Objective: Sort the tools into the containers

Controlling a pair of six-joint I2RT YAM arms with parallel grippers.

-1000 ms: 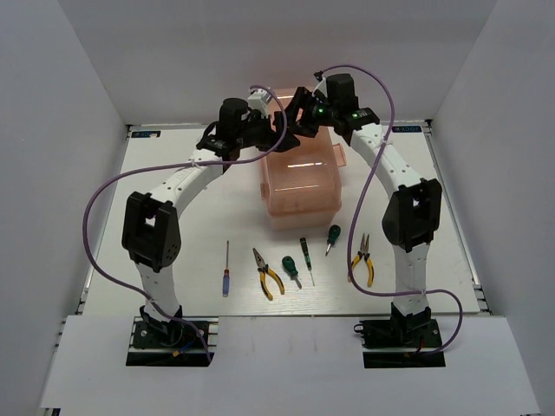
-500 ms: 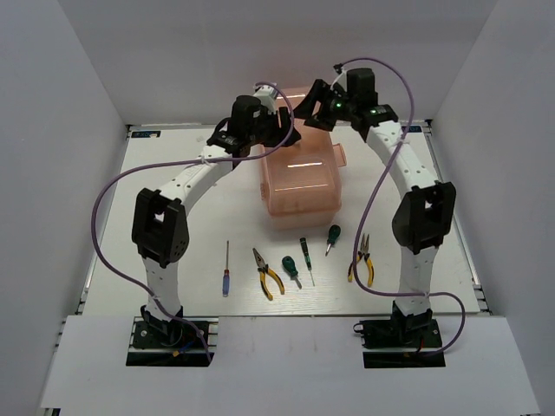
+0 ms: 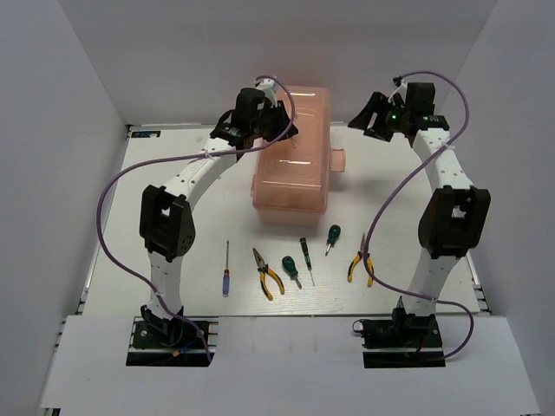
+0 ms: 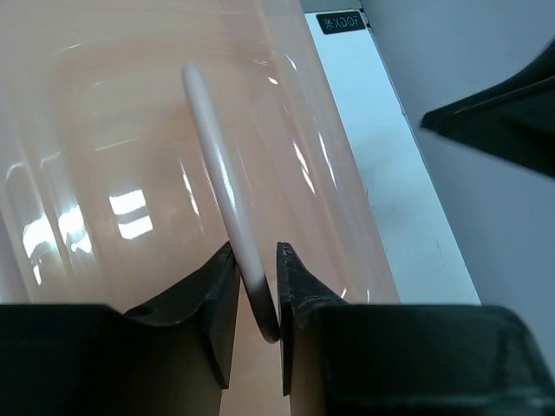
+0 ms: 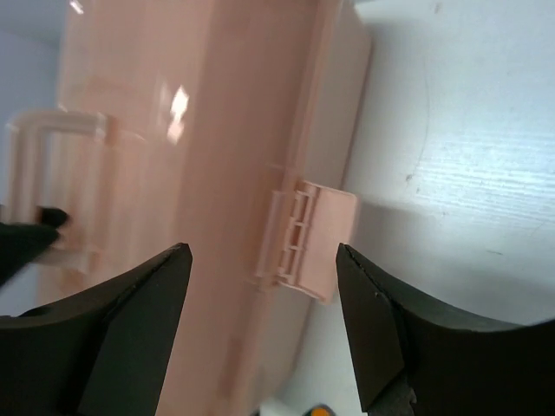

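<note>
Two hands work the box: left hand (image 4: 256, 290) clenched on the lid handle (image 4: 212, 147) of the salmon-pink toolbox (image 3: 295, 173), far-ctr on the surface (image 3: 217, 225) w/ long axis running away from the bases, right hand (image 5: 264, 256) spread wide & empty, side latch (image 5: 303, 238) just to its left.

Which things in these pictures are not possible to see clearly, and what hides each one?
1. Toolbox inside: every view; its cloudy pink walls hide the compartments.
2. Left gripper fingertips: top view; a purple cable crosses by them. The left wrist view shows them shut on the handle.
3. Right-hand pliers: top view; a purple cable crosses them.
4. Yellow scrap: right wrist view; cut off by the bottom edge.
</note>
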